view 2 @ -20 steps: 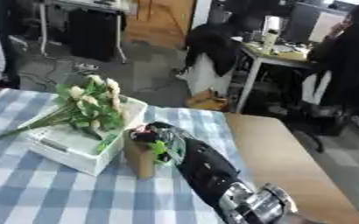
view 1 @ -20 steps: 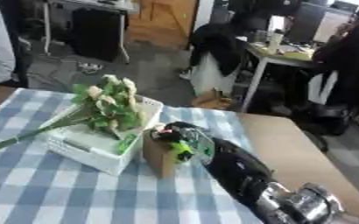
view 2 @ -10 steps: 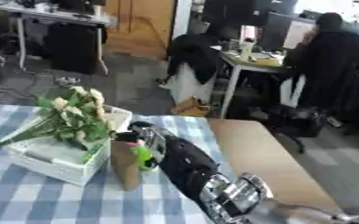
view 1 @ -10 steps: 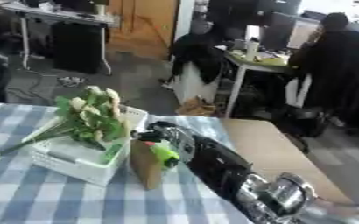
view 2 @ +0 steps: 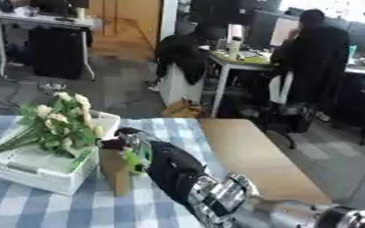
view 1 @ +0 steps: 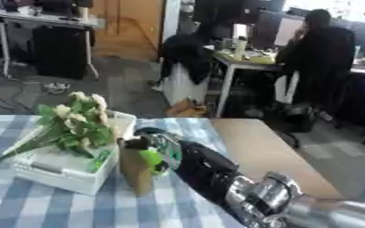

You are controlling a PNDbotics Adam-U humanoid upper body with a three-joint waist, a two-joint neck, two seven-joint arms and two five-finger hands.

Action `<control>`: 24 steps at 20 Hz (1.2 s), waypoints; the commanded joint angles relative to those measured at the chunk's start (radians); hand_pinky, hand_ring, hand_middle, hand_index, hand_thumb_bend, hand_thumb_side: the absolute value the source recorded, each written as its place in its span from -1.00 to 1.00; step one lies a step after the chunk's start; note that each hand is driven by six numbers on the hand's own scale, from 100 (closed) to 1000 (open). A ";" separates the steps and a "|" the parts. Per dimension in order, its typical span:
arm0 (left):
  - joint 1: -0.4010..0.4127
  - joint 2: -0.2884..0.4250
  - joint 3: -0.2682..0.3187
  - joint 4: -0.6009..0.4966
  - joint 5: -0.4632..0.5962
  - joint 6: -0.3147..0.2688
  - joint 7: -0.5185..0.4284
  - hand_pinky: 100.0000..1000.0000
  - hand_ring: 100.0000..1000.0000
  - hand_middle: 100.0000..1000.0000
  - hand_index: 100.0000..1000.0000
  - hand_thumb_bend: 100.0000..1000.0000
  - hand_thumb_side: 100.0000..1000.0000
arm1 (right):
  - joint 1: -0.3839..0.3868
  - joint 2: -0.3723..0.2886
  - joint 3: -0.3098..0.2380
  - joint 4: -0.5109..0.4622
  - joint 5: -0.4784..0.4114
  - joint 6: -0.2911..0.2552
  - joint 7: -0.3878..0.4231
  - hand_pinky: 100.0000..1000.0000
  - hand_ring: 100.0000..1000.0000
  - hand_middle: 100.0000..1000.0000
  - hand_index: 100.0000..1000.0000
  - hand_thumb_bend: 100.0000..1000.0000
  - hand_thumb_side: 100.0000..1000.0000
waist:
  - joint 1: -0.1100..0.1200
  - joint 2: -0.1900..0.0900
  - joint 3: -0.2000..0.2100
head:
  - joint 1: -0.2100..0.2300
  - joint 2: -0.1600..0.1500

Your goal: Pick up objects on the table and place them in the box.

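Right hand, fingers clamped on a brown carton, stands just right of the white box holding flowers.

The right hand holds the brown object upright.

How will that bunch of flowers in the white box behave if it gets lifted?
The flowers would probably flop: thin stems trail out over the white box rim to the left. It looks light for its bulk. The leafy top-heavy heads may sag or snag on the rim.
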 commanded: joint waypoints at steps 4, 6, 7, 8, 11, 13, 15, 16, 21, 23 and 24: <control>-0.017 -0.015 -0.006 -0.013 0.009 -0.004 -0.002 0.32 0.64 0.55 0.72 -1.00 0.65 | -0.005 -0.047 -0.006 -0.008 -0.030 0.005 0.025 0.87 1.00 1.00 1.00 -0.32 0.97 | -0.002 -0.011 0.005 | -0.001 0.006; -0.015 -0.017 -0.008 -0.013 0.011 -0.006 -0.004 0.32 0.64 0.55 0.72 -1.00 0.64 | -0.004 -0.048 -0.009 -0.006 -0.049 0.011 0.034 0.86 1.00 1.00 1.00 -0.30 0.95 | -0.005 -0.014 0.006 | 0.007 0.006; -0.015 -0.018 -0.009 -0.013 0.012 -0.006 -0.004 0.32 0.64 0.54 0.72 -1.00 0.64 | -0.004 -0.048 -0.010 -0.006 -0.059 0.015 0.040 0.86 1.00 1.00 1.00 -0.29 0.95 | -0.005 -0.015 0.006 | 0.010 0.006; -0.016 -0.020 -0.010 -0.013 0.013 -0.007 -0.005 0.32 0.63 0.54 0.72 -1.00 0.64 | -0.004 -0.047 -0.010 -0.005 -0.068 0.019 0.045 0.86 1.00 1.00 1.00 -0.28 0.93 | -0.006 -0.016 0.007 | 0.015 0.006; -0.018 -0.025 -0.013 -0.013 0.020 -0.008 -0.006 0.32 0.63 0.53 0.72 -1.00 0.63 | -0.006 -0.043 -0.008 -0.006 -0.089 0.030 0.054 0.86 1.00 1.00 1.00 -0.29 0.92 | -0.006 -0.016 0.009 | 0.025 0.006; -0.020 -0.030 -0.013 -0.013 0.024 -0.010 -0.006 0.32 0.63 0.53 0.72 -1.00 0.63 | -0.004 -0.042 -0.007 -0.006 -0.093 0.037 0.050 0.85 1.00 1.00 1.00 -0.28 0.92 | -0.005 -0.017 0.012 | 0.029 0.006; -0.025 -0.035 -0.012 -0.013 0.026 -0.016 -0.004 0.32 0.63 0.53 0.71 -1.00 0.63 | 0.001 -0.043 -0.009 -0.001 -0.094 0.047 0.040 0.84 1.00 1.00 1.00 -0.27 0.90 | -0.004 -0.014 0.018 | 0.036 0.006; -0.027 -0.038 -0.011 -0.013 0.027 -0.018 -0.003 0.32 0.63 0.53 0.71 -1.00 0.63 | 0.004 -0.042 -0.011 0.002 -0.094 0.051 0.034 0.84 1.00 1.00 1.00 -0.26 0.89 | -0.002 -0.011 0.021 | 0.038 0.006; -0.031 -0.043 -0.011 -0.013 0.030 -0.020 -0.002 0.32 0.63 0.52 0.71 -1.00 0.62 | 0.007 -0.036 -0.013 0.011 -0.101 0.057 0.023 0.84 1.00 1.00 1.00 -0.26 0.88 | 0.001 -0.004 0.029 | 0.033 0.006; -0.032 -0.044 -0.012 -0.013 0.032 -0.019 -0.004 0.32 0.63 0.52 0.71 -1.00 0.62 | 0.007 -0.033 -0.013 0.015 -0.107 0.058 0.027 0.84 1.00 1.00 1.00 -0.25 0.86 | 0.001 -0.001 0.031 | 0.031 0.006; -0.032 -0.045 -0.013 -0.013 0.033 -0.018 -0.005 0.32 0.63 0.52 0.71 -1.00 0.61 | 0.007 -0.032 -0.013 0.017 -0.110 0.060 0.031 0.85 1.00 1.00 1.00 -0.23 0.84 | 0.001 -0.001 0.031 | 0.030 0.006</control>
